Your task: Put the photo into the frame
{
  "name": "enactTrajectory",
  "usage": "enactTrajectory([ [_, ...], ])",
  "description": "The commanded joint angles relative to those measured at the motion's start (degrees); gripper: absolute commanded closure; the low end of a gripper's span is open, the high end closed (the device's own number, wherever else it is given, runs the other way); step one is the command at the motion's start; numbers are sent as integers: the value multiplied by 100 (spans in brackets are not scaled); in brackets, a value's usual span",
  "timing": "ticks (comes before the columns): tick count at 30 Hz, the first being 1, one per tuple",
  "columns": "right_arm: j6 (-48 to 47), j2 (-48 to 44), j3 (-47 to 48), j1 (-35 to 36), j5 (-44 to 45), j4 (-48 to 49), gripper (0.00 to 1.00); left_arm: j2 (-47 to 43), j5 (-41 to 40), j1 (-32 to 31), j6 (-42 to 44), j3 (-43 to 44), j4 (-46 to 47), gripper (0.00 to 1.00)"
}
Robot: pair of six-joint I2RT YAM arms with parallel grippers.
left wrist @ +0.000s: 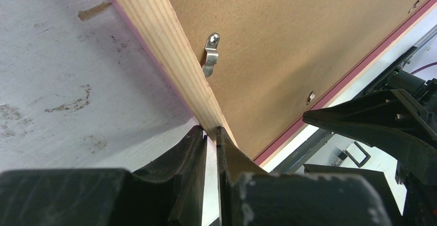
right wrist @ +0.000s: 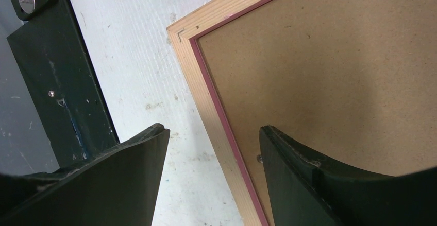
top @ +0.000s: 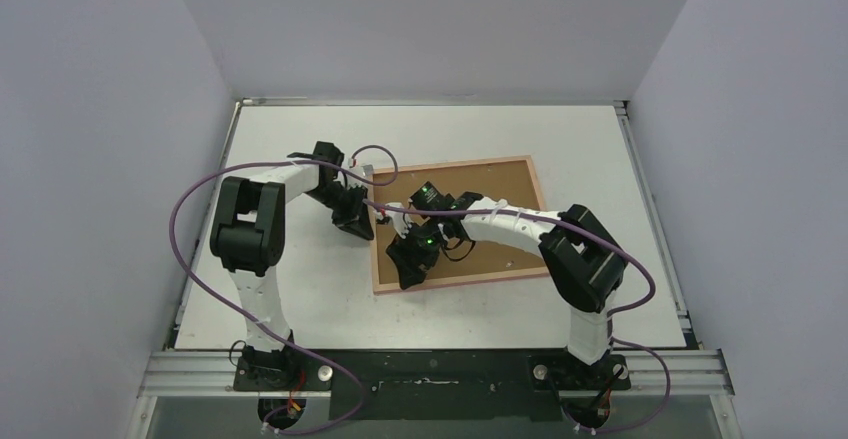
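The frame (top: 480,279) lies face down mid-table, its pale wood and pink border around the brown hardboard backing panel (top: 490,194). The photo is not in view. My left gripper (top: 355,221) is at the frame's left border, its jaws nearly together on the wooden rail (left wrist: 165,46) at my fingertips (left wrist: 211,131). A metal clip (left wrist: 210,56) sits on the backing (left wrist: 309,30). My right gripper (top: 408,267) is open over the frame's near left corner. In the right wrist view (right wrist: 214,131) it straddles the border (right wrist: 206,97), one finger over the table and one over the backing (right wrist: 335,71).
The white table (top: 300,299) is boxed in by grey walls on three sides. A dark metal rail (right wrist: 62,82) runs along the near edge. The right arm's gripper (left wrist: 381,118) shows close by in the left wrist view.
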Motion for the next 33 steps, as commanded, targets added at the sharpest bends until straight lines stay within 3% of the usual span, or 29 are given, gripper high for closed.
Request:
enactTrajectory([
  [1, -207, 33, -2, -26, -94, -34, 35, 131, -473, -73, 22, 147, 401, 91],
  [22, 215, -549, -902, -124, 375, 517, 42, 176, -637, -45, 26, 280, 362, 93],
  [33, 238, -395, -428, -176, 264, 778, 42, 196, -570, -54, -5, 275, 366, 93],
])
